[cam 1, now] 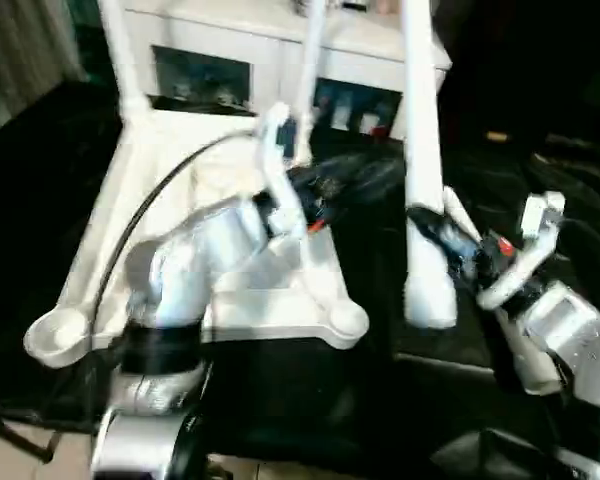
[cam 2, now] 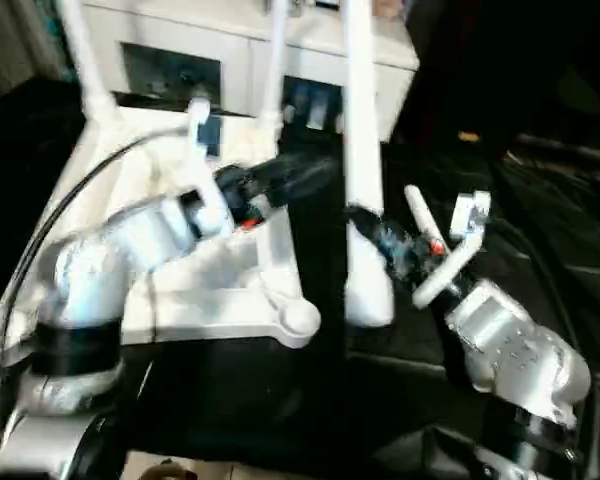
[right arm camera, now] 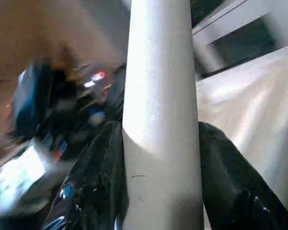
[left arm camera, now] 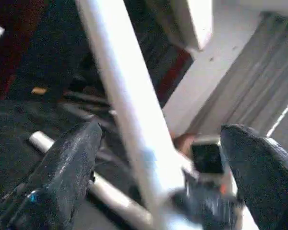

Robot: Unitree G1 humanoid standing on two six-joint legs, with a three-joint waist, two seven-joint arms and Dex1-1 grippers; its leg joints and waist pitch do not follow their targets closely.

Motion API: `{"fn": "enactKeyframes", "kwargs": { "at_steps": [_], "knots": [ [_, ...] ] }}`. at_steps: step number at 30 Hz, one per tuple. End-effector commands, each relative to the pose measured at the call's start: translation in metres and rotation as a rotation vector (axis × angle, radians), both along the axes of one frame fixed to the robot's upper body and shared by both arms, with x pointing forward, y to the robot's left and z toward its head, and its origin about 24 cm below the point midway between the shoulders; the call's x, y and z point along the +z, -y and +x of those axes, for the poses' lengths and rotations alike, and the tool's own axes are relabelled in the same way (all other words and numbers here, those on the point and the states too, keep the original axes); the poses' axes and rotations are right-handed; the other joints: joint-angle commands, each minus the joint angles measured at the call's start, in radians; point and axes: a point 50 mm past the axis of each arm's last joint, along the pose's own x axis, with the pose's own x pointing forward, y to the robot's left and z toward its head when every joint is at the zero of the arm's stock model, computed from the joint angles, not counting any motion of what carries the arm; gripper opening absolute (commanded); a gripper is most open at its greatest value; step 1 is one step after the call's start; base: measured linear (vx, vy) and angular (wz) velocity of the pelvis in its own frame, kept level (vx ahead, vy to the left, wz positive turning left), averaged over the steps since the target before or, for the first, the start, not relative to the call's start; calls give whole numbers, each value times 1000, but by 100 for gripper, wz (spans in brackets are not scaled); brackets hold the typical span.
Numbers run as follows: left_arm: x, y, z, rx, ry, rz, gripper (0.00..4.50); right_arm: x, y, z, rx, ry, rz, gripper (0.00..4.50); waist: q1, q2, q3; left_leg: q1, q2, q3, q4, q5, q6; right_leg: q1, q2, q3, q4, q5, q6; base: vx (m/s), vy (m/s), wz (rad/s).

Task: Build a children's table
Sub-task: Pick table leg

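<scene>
Right wrist view has the right claw (right arm camera: 161, 191) clamped on a white leg (right arm camera: 161, 96), one black finger (right arm camera: 93, 182) pressed to each side of the tube. From the head camera that leg (cam 1: 423, 170) stands nearly upright, just right of the tabletop (cam 1: 195, 250), its lower end free beside the near right corner socket (cam 1: 345, 322). The left claw (cam 1: 345, 180) spreads wide over the upturned tabletop, its fingers (left arm camera: 67, 167) apart on either side of the same leg without touching it. Two more legs (cam 1: 120, 55) rise from the far sockets. Behind stands a white cabinet (cam 1: 280, 45).
</scene>
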Motion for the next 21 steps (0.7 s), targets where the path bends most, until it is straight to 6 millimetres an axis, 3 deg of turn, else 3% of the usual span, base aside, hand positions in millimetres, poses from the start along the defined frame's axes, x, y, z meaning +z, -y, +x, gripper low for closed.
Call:
{"fn": "enactKeyframes", "kwargs": {
  "at_steps": [1, 7, 15, 18, 19, 21],
  "knots": [
    [6, 12, -4, -89, -16, -28, 450, 12, 0, -4, 51, 58, 3, 181, 2, -8, -65, 21, 44, -21, -63, -124, -11, 38, -78, 47, -85, -175, -149, 0, 0, 0],
    [14, 20, -7, -174, -23, -56, 450, 21, -3, -7, 107, 91, 28, 181, 3, -12, -66, 18, 42, -23, -64, -127, -24, 39, -77, 47, -89, -190, -123, 0, 0, 0],
    [11, 24, -7, -193, -30, -46, 450, 22, -7, -9, 153, 101, 17, 181, 4, -18, -66, 15, 43, -24, -64, -111, -22, 40, -78, 46, -88, -175, -120, 0, 0, 0],
    [9, 21, -2, -139, -30, -21, 450, 21, -8, -8, 142, 102, 1, 181, 5, -14, -66, 15, 44, -25, -65, -116, -28, 40, -78, 46, -88, -176, -120, 0, 0, 0],
    [7, 18, 2, -92, -37, -10, 450, 20, -9, -6, 127, 102, -33, 181, 4, -6, -66, 16, 45, -26, -66, -124, -34, 39, -78, 46, -88, -175, -120, 0, 0, 0],
    [5, 16, 5, -54, -45, 3, 450, 19, -11, -5, 118, 106, -69, 181, 4, -8, -66, 16, 46, -28, -67, -137, -43, 40, -79, 46, -90, -181, -110, 0, 0, 0]
  ]
}}
